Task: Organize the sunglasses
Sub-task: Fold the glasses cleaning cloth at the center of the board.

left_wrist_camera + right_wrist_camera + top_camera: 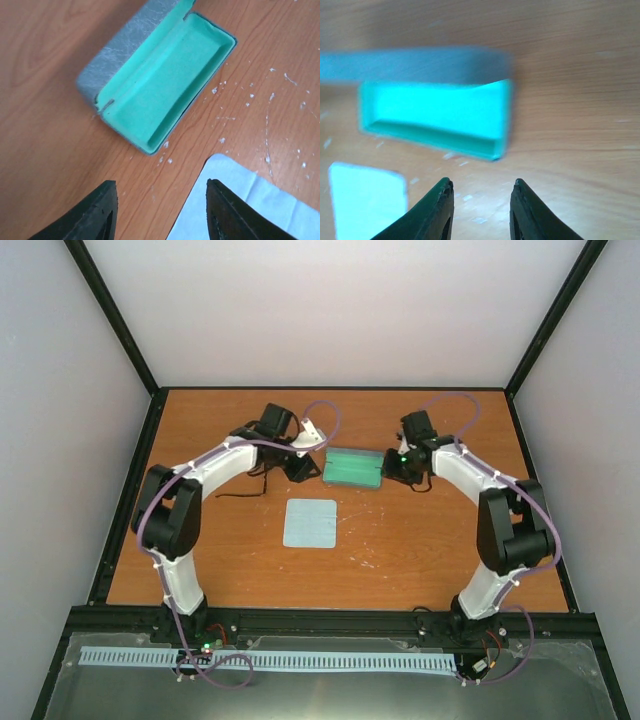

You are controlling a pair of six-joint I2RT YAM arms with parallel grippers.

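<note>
Table (420,550): orange-brown wood, with white specks on it near the cloth.
Cloth (310,523): a flat light-blue square, nearest the arm bases and lying about midway between the two arms.
Sunglasses (245,495): thin dark wire lines on the wood left of the cloth, under the left forearm and partly hidden by it (too fine to tell folded from unfolded); they lie apart from the case.
Left gripper (161,184): fingers spread wide with nothing between them, hanging over bare wood and a corner of the cloth, just left of the case.
Right gripper (482,182): fingers parted and holding nothing, just off the right end of the case.
Case (353,468): grey-blue, lid open, green lining showing, lying between the two grippers.
</note>
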